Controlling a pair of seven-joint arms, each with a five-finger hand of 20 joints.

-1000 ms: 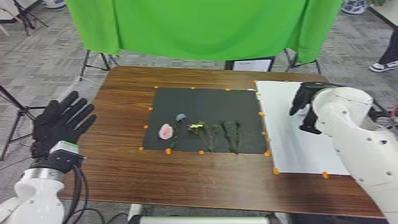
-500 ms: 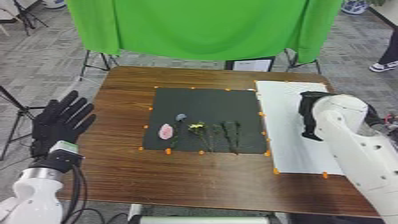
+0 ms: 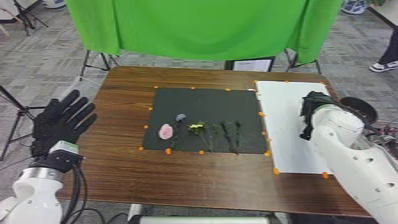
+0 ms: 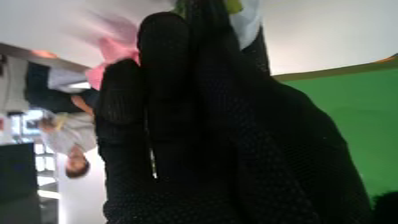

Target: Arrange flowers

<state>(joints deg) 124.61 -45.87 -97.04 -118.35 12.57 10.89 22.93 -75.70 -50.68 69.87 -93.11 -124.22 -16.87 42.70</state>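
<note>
On the dark mat (image 3: 231, 102) atop the brown surface (image 3: 213, 182) lie a pink flower (image 3: 166, 132), a bluish flower (image 3: 180, 117), a yellow flower (image 3: 196, 126) and green stems (image 3: 232, 136). Over the white board (image 3: 289, 150) to the right is the right hand (image 3: 314, 108); whether it grips anything, I cannot tell. A blurred pink thing (image 4: 114, 49) shows beside it. The left hand (image 3: 59, 125), fingers straight and apart, is beyond the left edge.
</note>
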